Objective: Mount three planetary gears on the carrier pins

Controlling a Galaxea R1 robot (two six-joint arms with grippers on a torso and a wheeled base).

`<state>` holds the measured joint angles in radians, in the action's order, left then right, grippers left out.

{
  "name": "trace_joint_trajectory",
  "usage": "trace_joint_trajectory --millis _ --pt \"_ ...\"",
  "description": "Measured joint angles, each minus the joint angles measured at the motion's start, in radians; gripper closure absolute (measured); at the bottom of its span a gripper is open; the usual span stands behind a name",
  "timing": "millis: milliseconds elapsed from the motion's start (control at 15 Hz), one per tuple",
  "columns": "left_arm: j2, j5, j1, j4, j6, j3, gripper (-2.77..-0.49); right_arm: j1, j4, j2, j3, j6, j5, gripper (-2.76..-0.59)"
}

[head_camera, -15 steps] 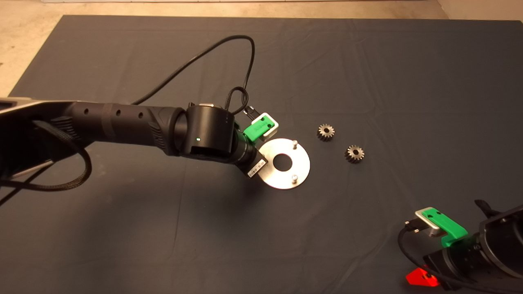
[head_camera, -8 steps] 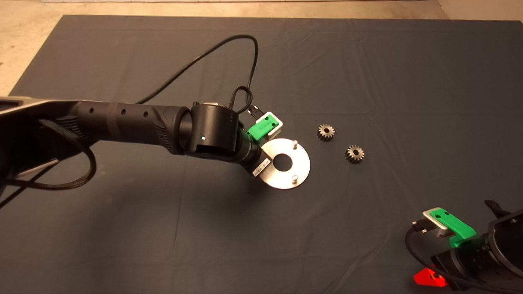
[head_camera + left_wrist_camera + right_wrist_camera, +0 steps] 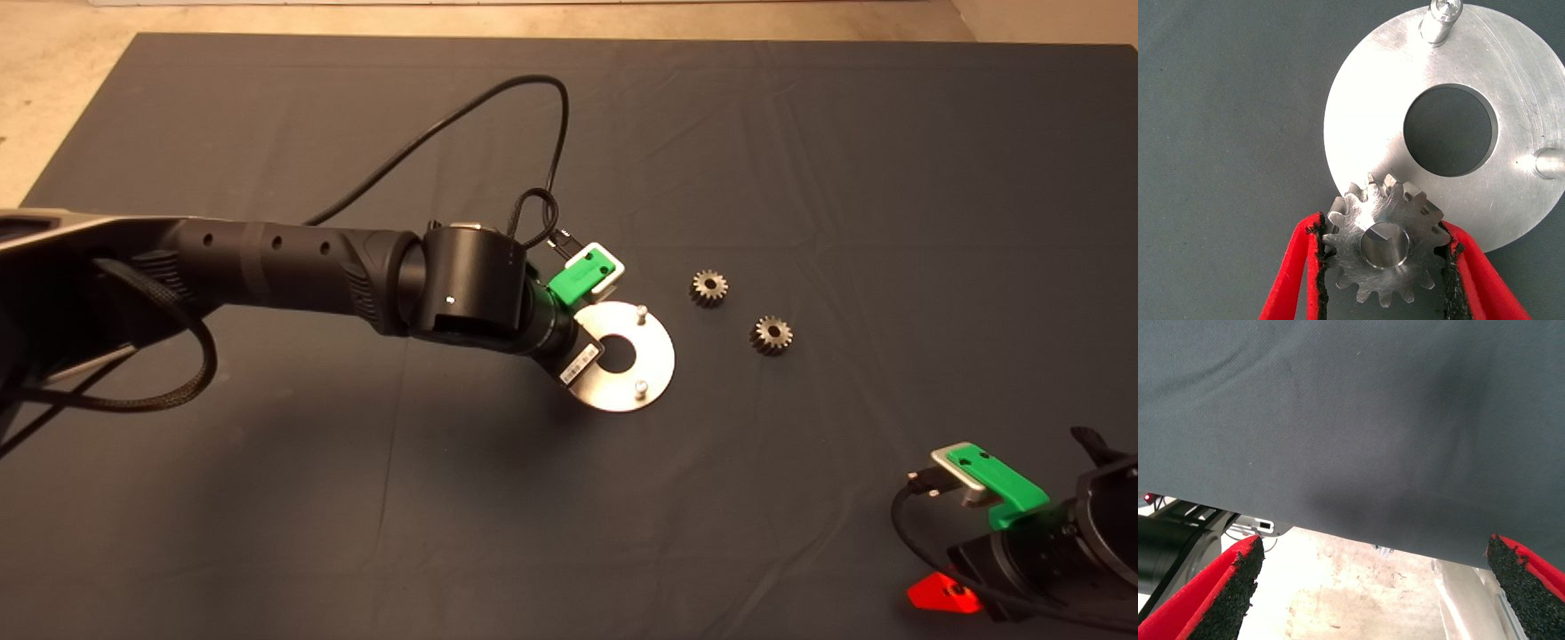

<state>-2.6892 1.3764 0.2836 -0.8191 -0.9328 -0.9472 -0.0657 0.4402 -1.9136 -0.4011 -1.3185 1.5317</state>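
Dark mat across the worktop (image 3: 800,160), bare pale floor beyond its far edge. Near the middle, the shiny round disc (image 3: 653,356) with a large centre hole; two carrier pins (image 3: 640,310) plainly bare on its right half, the third covered from above by the left arm.

Left end effector (image 3: 1383,257) low over the disc's near rim, red fingers (image 3: 1295,267) clamped on one planetary gear (image 3: 1381,247) by its toothed flanks. Through the gear's centre hole, a round silvery face, probably the top of the third pin, but the gear is still held above the disc, not yet lined up on that pin. The other two pins in the wrist view, one at the far rim (image 3: 1438,20) and one at the side (image 3: 1548,163), both without gears.

Two more gears flat on the mat to the right of the disc, one nearer it (image 3: 709,287), one further out (image 3: 771,334), apart from each other and untouched.

Right end effector (image 3: 1371,587) parked at the lower right corner of the mat, fingers wide apart, holding nothing.

Progress, as a judgement: first gear about to go on, not yet released; two gears and two pins left
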Motion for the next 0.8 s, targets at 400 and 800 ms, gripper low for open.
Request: trace_joint_trajectory --millis 400,800 --pt "0.003 -0.044 0.0 0.0 -0.001 0.0 -0.81 -0.001 -0.001 0.011 0.0 0.002 -0.001 -2.5" --pt "0.007 -0.074 0.0 0.0 0.0 -0.002 -0.81 -0.007 -0.001 0.017 0.0 0.006 -0.001 -2.5"
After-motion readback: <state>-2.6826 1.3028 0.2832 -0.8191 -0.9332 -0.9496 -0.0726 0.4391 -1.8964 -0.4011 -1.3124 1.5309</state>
